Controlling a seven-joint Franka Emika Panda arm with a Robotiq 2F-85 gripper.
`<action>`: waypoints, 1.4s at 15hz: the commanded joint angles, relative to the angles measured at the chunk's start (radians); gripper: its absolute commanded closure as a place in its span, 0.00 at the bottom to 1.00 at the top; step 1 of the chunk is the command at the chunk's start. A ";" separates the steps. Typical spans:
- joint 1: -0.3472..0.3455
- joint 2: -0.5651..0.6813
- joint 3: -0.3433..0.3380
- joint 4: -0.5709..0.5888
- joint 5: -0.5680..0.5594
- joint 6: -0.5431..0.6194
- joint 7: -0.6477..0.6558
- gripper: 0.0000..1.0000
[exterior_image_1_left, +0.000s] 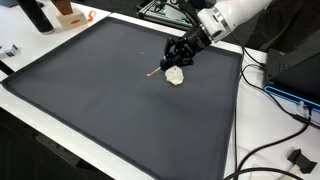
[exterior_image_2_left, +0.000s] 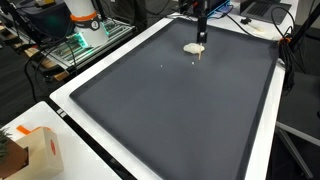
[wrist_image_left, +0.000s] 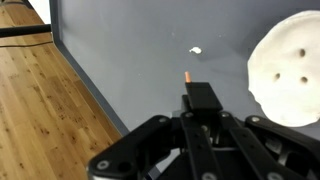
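Soft, even overhead light is filling both exterior views, leaving only faint shadows on the dark grey matte mat (exterior_image_1_left: 100, 90). In the wrist view the black pincer (wrist_image_left: 200, 105) is blurring up close.

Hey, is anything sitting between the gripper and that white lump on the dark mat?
Nothing visible. The white lump lies right beside the gripper, which grips a thin stick; only bare dark mat separates them.

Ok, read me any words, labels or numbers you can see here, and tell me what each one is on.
None can be read. The dark mat, the white lump and the thin stick in the gripper show no text; the cardboard box is too blurred to tell.
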 joint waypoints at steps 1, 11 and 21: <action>-0.020 -0.011 0.018 -0.002 0.008 0.016 -0.029 0.97; -0.052 -0.091 0.032 -0.021 0.046 0.055 -0.134 0.97; -0.113 -0.232 0.034 -0.058 0.313 0.195 -0.406 0.97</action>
